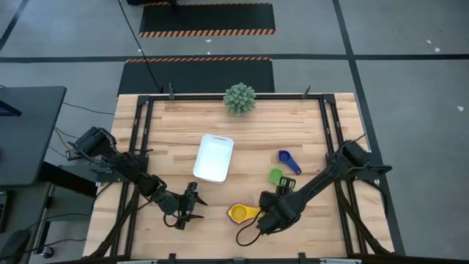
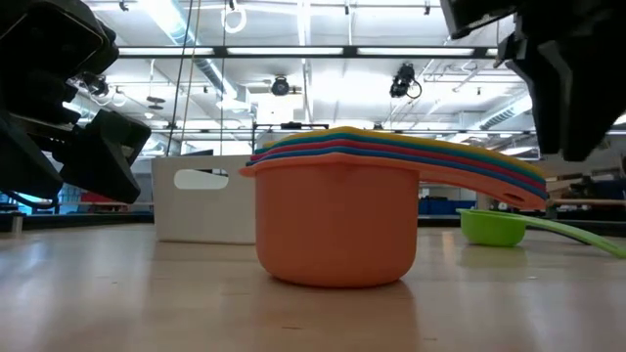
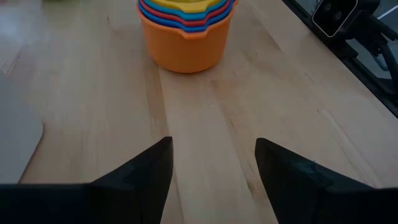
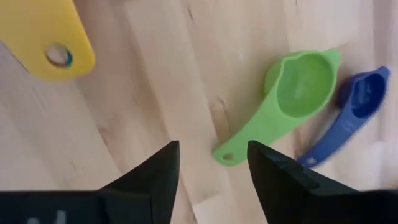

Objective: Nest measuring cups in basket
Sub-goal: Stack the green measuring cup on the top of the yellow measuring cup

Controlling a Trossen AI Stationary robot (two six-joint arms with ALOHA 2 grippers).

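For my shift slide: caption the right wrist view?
Open right gripper above green cup and dark blue cup.

Lighting even + bright, ceiling strip lights (image 2: 323, 49) blown out in low view, 12 o'clock. Shadows on table (image 1: 168, 125) soft. Right wrist view motion-blurred: green cup (image 4: 298, 87) smeared. Left wrist fingers (image 3: 143, 180) out of focus.
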